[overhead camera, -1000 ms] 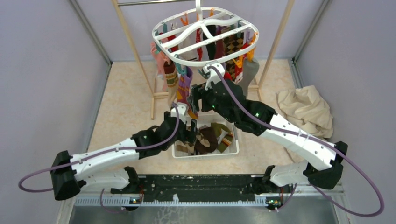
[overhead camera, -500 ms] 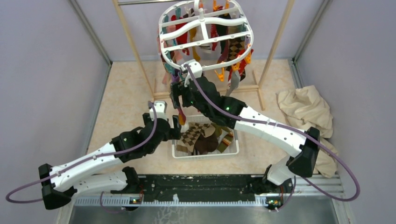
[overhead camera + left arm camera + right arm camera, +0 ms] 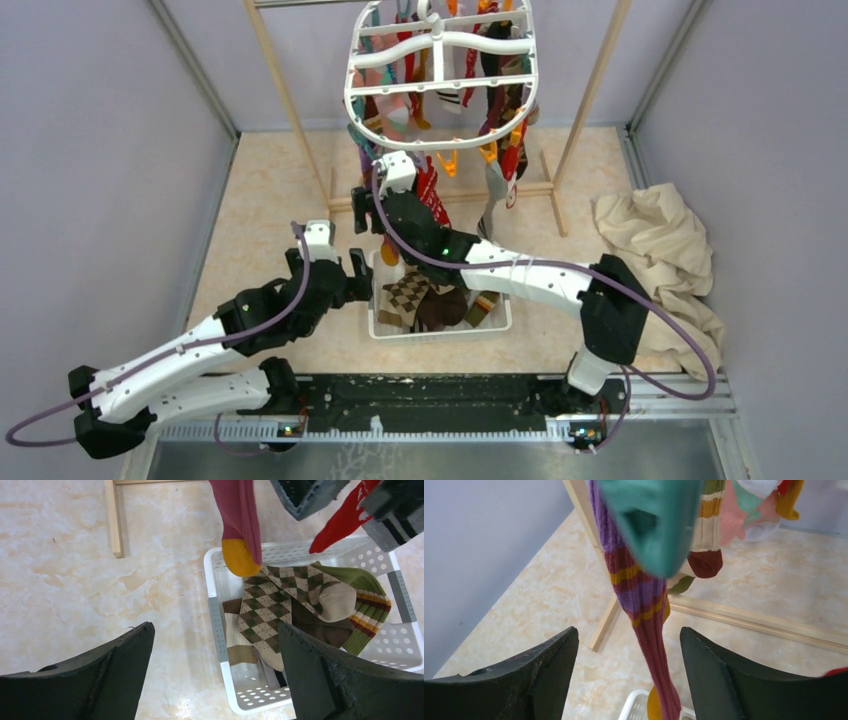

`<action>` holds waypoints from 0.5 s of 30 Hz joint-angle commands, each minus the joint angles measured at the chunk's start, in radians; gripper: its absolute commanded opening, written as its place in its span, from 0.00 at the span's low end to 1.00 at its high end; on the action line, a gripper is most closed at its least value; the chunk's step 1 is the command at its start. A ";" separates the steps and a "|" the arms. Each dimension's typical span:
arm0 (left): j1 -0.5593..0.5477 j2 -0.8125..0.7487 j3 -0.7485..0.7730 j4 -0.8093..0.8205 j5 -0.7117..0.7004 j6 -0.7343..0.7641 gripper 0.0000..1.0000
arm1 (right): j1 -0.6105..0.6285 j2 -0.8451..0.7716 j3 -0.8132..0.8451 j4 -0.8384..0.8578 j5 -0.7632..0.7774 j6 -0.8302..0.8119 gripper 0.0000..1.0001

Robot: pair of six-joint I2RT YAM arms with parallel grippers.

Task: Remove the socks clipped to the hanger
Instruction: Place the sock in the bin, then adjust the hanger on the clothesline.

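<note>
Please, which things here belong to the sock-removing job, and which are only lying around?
Job: white hanger; hanging socks; teal clip; white basket holding loose socks.
Lying about: crumpled beige cloth; wooden rack.

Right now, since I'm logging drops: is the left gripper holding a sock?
No, the left gripper is wide open and holds nothing.

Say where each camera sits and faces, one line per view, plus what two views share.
Top external: above and behind, looking down on hanger, basket, left arm, right arm.
Left wrist: faces down into the basket; left gripper open at bottom.
Right wrist: faces outward at a striped sock; right gripper open at bottom.
Shared: top and left wrist both show the basket.
</note>
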 commanded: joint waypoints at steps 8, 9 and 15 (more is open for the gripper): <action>0.002 -0.040 -0.001 -0.040 -0.017 -0.010 0.99 | -0.001 0.028 -0.033 0.200 0.156 0.012 0.29; 0.000 -0.040 -0.003 -0.038 -0.017 -0.011 0.99 | -0.005 0.014 -0.048 0.204 0.154 0.011 0.26; 0.002 -0.038 -0.007 -0.021 -0.008 -0.003 0.99 | -0.020 -0.123 -0.163 0.211 0.135 -0.021 0.05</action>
